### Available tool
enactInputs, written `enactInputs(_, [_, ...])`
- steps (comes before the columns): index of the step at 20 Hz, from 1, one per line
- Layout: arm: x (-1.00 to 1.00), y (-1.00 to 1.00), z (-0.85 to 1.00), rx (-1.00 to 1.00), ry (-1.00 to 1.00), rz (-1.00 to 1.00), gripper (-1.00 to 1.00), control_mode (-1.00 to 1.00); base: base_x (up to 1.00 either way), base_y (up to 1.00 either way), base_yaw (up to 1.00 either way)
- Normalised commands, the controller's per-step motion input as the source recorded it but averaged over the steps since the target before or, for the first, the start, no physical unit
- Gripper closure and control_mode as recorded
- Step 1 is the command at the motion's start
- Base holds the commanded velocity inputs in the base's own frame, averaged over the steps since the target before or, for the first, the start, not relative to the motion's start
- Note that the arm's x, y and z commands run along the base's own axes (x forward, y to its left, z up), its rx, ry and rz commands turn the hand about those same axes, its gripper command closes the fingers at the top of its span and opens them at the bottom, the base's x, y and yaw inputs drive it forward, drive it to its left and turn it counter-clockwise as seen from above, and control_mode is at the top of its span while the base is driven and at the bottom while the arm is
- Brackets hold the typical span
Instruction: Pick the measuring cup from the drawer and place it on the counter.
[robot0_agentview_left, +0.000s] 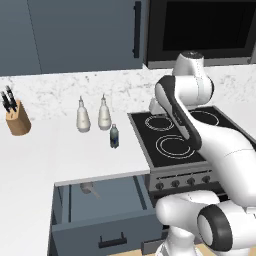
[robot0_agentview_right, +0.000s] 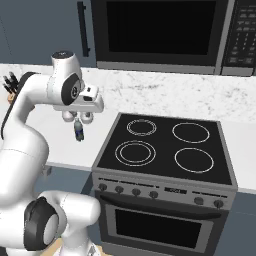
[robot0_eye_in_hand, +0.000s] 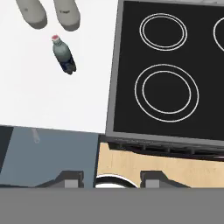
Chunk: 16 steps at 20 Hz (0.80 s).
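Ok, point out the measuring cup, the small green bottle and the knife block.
measuring cup (robot0_agentview_left: 87, 188), left base view, its round bowl.
green bottle (robot0_eye_in_hand: 64, 55), hand view, mid body.
knife block (robot0_agentview_left: 18, 121), left base view, wooden side.

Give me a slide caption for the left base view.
Open drawer holds the measuring cup below the counter.

Glossy white rounded arm segments with dark grey joint rings and a grey-capped top joint

**Measuring cup in open drawer, counter above**

The drawer (robot0_agentview_left: 95, 220), slate-blue with a black bar handle, stands pulled open below the white counter (robot0_agentview_left: 60, 155). The measuring cup (robot0_agentview_left: 88, 189), small and dull grey, lies at the drawer's far end, handle pointing near-right.
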Motion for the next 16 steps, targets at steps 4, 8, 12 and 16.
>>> enactInputs(4, [-0.36,0.00,-0.03,0.00,0.00,0.00,-1.00,-1.00,0.00,0.00,0.00])
enactInputs(8, [-0.65,0.27,-0.15,0.00,0.00,0.04,-1.00,-1.00,0.00,0.00,0.00])
enactInputs(12, [-0.58,0.46,-0.19,0.00,0.00,0.03,-1.00,-1.00,0.00,0.00,0.00])
enactInputs(16, [-0.52,0.52,-0.27,0.00,-0.04,0.06,-1.00,-1.00,0.00,0.00,0.00])
